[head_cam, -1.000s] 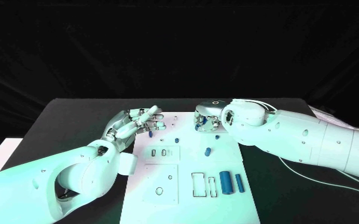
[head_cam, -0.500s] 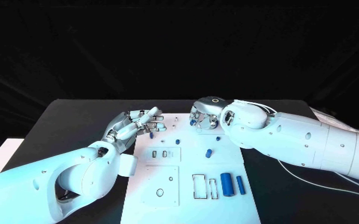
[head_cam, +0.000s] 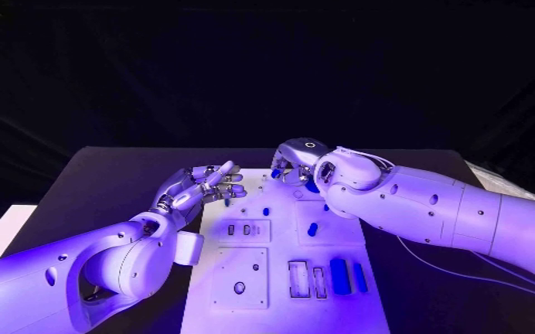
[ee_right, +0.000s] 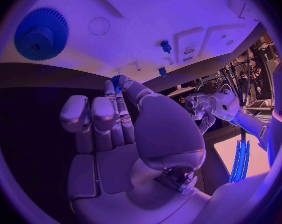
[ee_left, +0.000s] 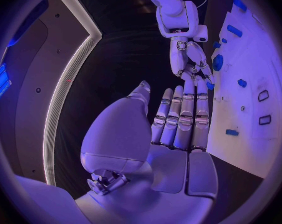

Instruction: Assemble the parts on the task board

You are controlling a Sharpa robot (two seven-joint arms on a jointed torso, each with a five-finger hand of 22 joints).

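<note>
Risk sits with the right hand: it pinches a small blue gear at its fingertips, at the frame's centre, over the task board's far edge; a loose pinch could drop it among the parts lower right. The left hand, centre left, is spread and holds nothing. No readable writing shows.

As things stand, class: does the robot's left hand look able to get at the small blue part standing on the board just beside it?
Probably yes. The left hand hovers with fingers apart at the task board edge; the small blue part stands uncovered beside it, nothing between.
</note>
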